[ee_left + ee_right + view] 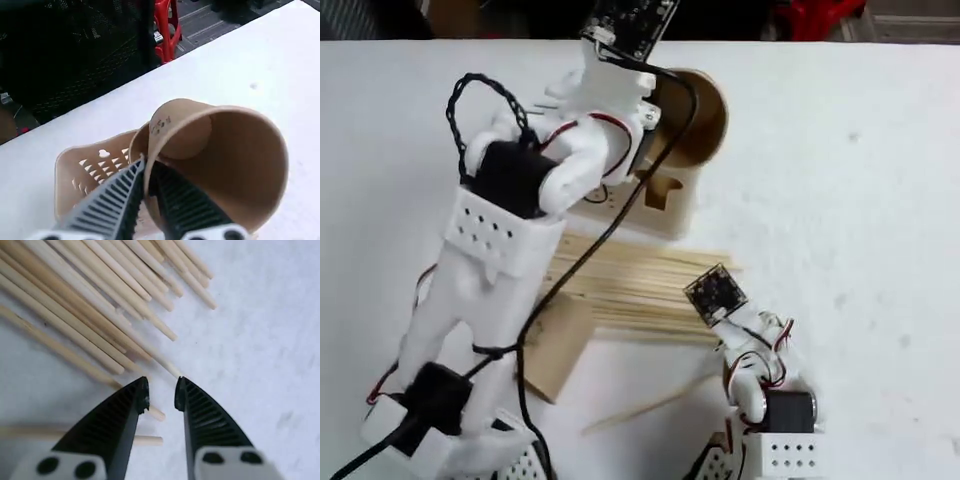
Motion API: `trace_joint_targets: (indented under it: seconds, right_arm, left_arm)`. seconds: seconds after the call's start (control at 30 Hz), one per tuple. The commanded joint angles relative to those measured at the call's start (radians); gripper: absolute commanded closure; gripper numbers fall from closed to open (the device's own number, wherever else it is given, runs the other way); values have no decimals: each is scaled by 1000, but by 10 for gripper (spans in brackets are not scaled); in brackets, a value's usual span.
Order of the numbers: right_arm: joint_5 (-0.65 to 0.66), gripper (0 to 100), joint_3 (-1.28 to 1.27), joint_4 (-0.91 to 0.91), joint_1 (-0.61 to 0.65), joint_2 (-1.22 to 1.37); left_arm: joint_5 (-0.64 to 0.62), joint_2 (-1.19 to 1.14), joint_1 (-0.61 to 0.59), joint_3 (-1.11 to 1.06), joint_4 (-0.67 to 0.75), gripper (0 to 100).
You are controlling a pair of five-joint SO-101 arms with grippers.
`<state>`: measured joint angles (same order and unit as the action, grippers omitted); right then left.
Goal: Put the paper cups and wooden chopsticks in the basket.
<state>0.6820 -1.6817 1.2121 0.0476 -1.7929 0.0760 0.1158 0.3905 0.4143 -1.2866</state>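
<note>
Two grippers on my feed. Nearest me, right gripper: narrow gap, holding nothing, tips just over the chopsticks on the table. Beyond, 12 o'clock: left gripper clamped on paper cup rim, above the basket.

Likely lab or workshop: white worktable, red frame, black mesh beyond the table edge.
</note>
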Motion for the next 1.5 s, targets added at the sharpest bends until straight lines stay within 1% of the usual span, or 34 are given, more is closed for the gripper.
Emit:
trace_joint_targets:
  seconds: [0.0,0.17,0.3,0.47,0.5,0.67,0.87,1.07,1.2,1.47]
  right_arm:
    - [11,905,-8,-8,-7,-7]
    - [11,905,-8,-8,-7,-7]
    - [11,905,-8,-8,-7,-7]
    - [11,905,-8,-8,-7,-7]
    - [11,905,-8,-8,-7,-7]
    - [11,905,-8,-8,-7,-7]
    - [11,905,-8,-8,-7,-7]
    - [11,905,-8,-8,-7,-7]
    - [11,905,-8,-8,-7,-7]
    - [11,905,-8,-8,-7,-7]
  left_arm:
    - [-11,39,-16,9,-52,976]
    - [-5,31,-22,-12,-66,976]
    - [-3,31,-22,-26,-51,972]
    - [-3,30,-22,-20,-6,858]
    - [-3,31,-22,-18,-5,849]
    - [-2,31,-24,-20,9,873]
    - [-2,24,-76,-26,135,872]
    - [3,-119,-133,-17,229,872]
    - [98,-189,-130,-17,232,872]
    - [117,-222,-114,-28,226,872]
